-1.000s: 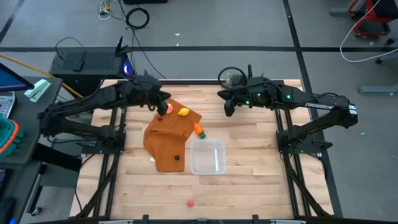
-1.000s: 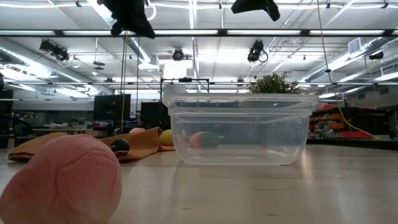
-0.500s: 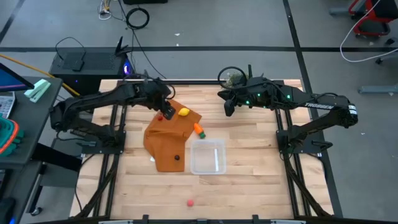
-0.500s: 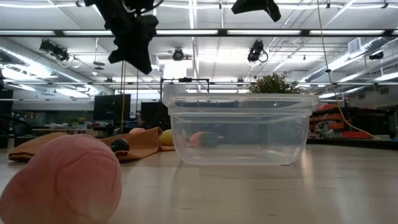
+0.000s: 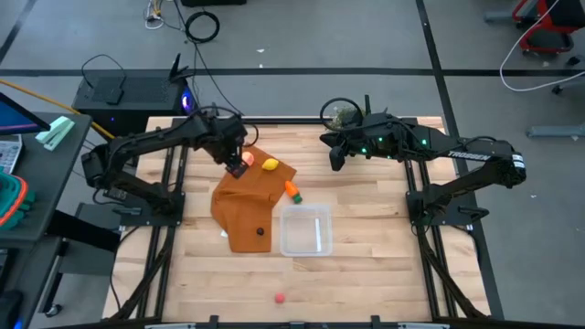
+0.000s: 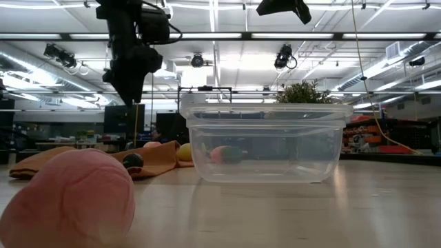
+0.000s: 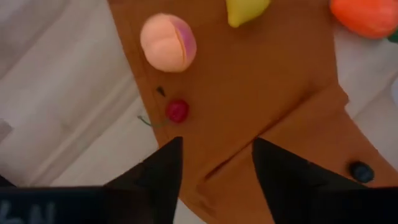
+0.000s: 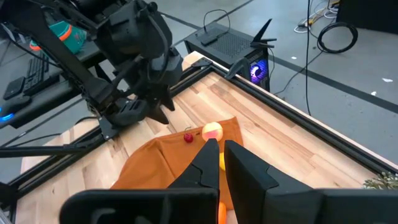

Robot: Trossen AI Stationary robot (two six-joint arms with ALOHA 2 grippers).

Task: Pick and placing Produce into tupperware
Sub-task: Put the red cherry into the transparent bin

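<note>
The produce lies around an orange-brown cloth (image 5: 247,208): a red-yellow round fruit (image 7: 168,42), a lemon (image 7: 247,9), a carrot (image 5: 292,191), a small dark piece (image 5: 260,231) and a tiny red piece (image 7: 177,111). A red-pink piece (image 5: 280,297) sits on bare wood near the front edge. The clear tupperware (image 5: 304,229) stands right of the cloth. My left gripper (image 7: 216,163) hangs open above the cloth's far left part, pointing down, with nothing between its fingers. My right gripper (image 5: 336,163) waits shut, high over the table's far middle.
A bushy green plant (image 6: 303,91) stands just beyond the table's far edge, right of the middle. Bare wood lies right of the tupperware and along the near edge. Black frame rails (image 5: 164,228) run along both sides of the table.
My left gripper has come down toward the cloth and tipped so that its fingers point down; its arm has swung in over the far left corner. Produce, cloth and tupperware lie where they were.
</note>
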